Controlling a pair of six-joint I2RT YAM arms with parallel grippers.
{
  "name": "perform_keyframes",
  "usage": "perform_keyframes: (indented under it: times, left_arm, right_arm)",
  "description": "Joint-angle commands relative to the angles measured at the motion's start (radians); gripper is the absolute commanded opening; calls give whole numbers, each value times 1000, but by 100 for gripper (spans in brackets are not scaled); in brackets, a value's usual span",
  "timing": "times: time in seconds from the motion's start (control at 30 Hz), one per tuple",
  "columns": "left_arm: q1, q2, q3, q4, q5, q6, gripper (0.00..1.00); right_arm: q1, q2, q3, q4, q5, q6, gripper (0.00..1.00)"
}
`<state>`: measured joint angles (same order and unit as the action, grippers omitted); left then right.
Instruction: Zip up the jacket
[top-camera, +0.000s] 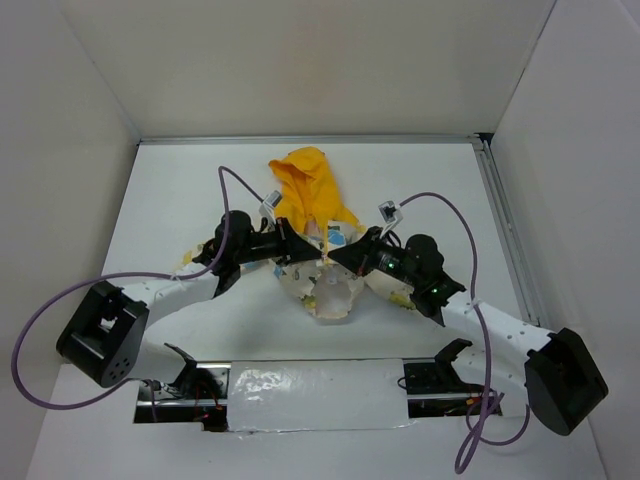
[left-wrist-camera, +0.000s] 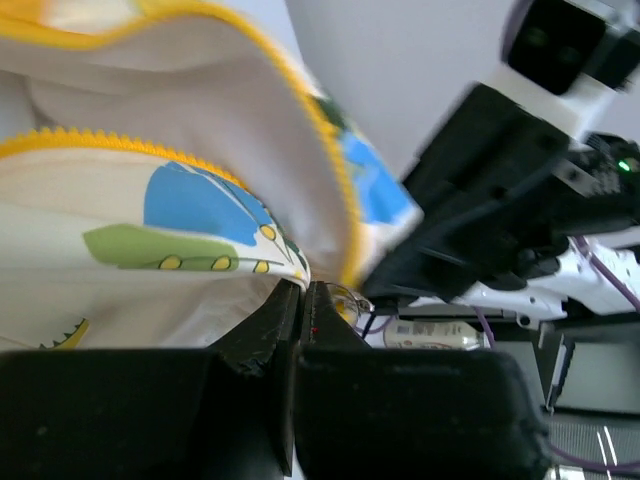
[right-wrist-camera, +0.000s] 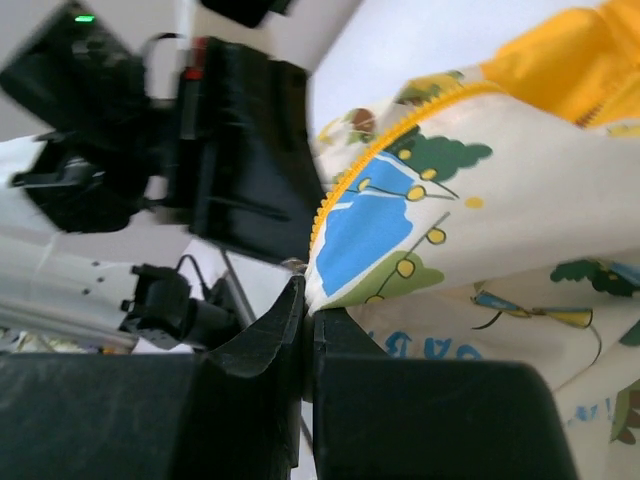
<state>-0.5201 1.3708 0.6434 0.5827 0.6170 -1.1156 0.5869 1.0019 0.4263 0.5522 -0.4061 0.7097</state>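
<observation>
Top external — one jacket (top-camera: 305, 190); left fingers (left-wrist-camera: 262, 340), right fingers (right-wrist-camera: 275, 335) pinch it.

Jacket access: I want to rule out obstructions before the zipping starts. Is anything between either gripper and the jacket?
Nothing visible stands in the way. The left gripper and the right gripper are each shut directly on an edge of the jacket, with fabric right at their tips.

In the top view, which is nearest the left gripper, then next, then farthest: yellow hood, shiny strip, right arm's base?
1. Hood, just beyond the left gripper.
2. Shiny strip, at the near edge.
3. Right arm's base, near right corner.
</observation>
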Motion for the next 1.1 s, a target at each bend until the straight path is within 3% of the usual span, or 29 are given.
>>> perform_keyframes:
  times: [0.0,0.37,0.77,1.07]
  left_arm:
    - [-6,-33,29,144,104,-26,0]
    - [0,-173,42,25,3,59,0]
    - [-26,-121,137,-73,43,128,0]
    - [-28,-307,84,-155,-13,207,0]
  right_arm:
    - [7,47,48,-40,90,-29,0]
    - [30,-3,-7,-135,157,-79,0]
    - [51,15,-37,110,145,-39,0]
    - [31,-132,-63,81,187,-70,0]
